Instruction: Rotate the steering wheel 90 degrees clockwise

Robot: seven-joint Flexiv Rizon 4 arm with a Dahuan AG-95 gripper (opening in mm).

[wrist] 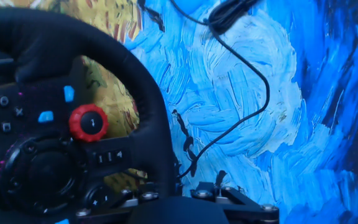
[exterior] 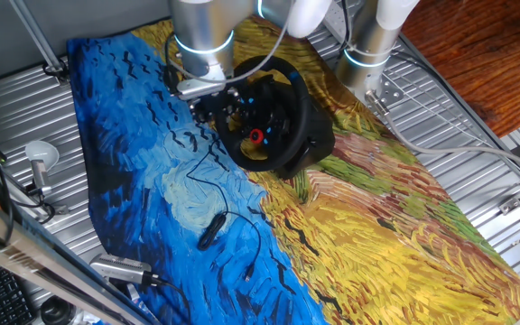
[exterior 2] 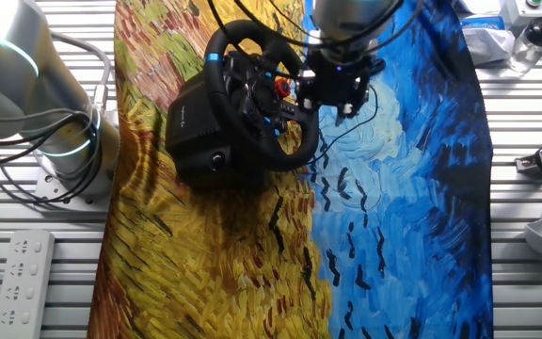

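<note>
We see tool [exterior 2: 332, 89] at wheel [exterior: 273, 113] rim, grip state unclear. Risk: tool slips off rim mid-turn, or snags cable [wrist: 253, 93] beside wheel.

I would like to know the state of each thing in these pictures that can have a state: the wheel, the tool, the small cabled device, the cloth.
steering wheel: upright on its black base, blue buttons not lit.
tool: at the wheel's rim; open or shut cannot be told.
small cabled device: lying on the cloth, cable attached, apart from the wheel.
painted cloth: spread flat over the table.
</note>
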